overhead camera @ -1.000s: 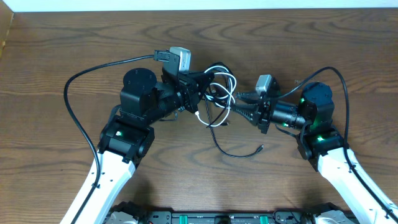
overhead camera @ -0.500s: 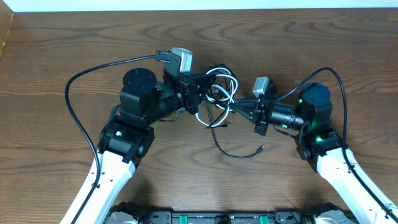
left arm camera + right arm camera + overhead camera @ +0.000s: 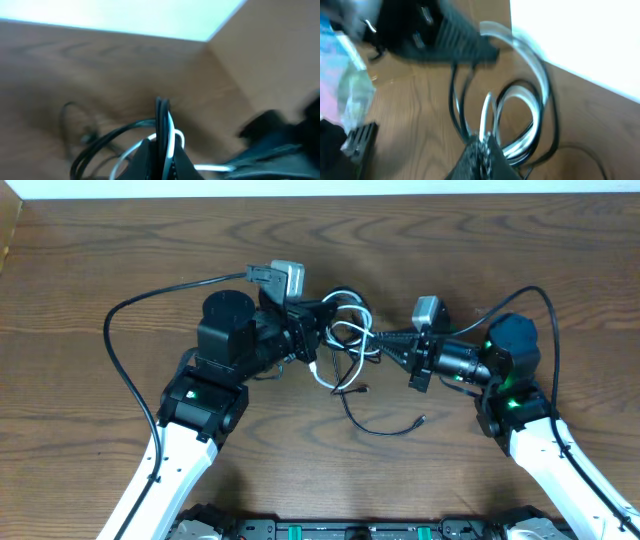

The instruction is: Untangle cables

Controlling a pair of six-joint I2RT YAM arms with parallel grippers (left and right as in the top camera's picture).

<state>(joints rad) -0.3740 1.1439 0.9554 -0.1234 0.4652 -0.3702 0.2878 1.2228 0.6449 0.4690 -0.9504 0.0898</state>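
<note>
Overhead, the cables [image 3: 345, 340] show as a knot of black and white loops near the middle of the table [image 3: 450, 240], strung between the two arms. From the knot one black strand trails toward the near edge and curls to the right, ending in a small plug [image 3: 421, 419] that lies flat on the wood. A second short black end lies just below the knot. The left gripper [image 3: 328, 320] comes in from the left with its fingers pressed together on the bundle. From its own wrist camera, black and white strands rise straight out between the closed tips, blurred but plainly pinched. The right gripper [image 3: 378, 340] reaches in from the right, its fingers likewise clamped tight on the right side of the knot. Its wrist camera shows white and black loops fanning up from the pinched tips, with the other gripper's dark finger across the top of the view. The two grippers are near each other, with only the loops between them.
</note>
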